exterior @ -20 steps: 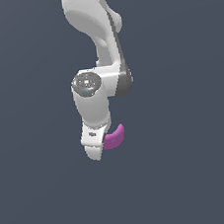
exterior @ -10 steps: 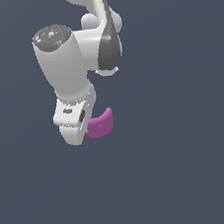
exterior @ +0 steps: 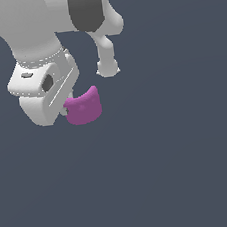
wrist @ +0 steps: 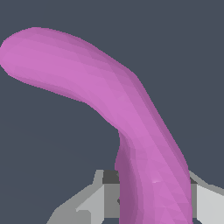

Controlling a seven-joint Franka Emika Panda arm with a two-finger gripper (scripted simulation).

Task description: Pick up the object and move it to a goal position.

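Observation:
The object is a matte magenta-purple curved chunk with blunt ends. In the exterior view it sticks out from under the white gripper, toward that view's right, lifted off the grey ground. The wrist view shows the object large and close, its lower end clamped between the grey fingers, while its free end curves away. My gripper is shut on it. The fingertips themselves are mostly hidden behind the hand body in the exterior view.
The white arm with its dark joint band fills the upper part of the exterior view. Behind it a further arm link ends in a round white cap. Everything else is plain dark grey background.
The arm and the held object have come much nearer to the exterior camera and shifted toward that view's left. The object stays in the gripper throughout.

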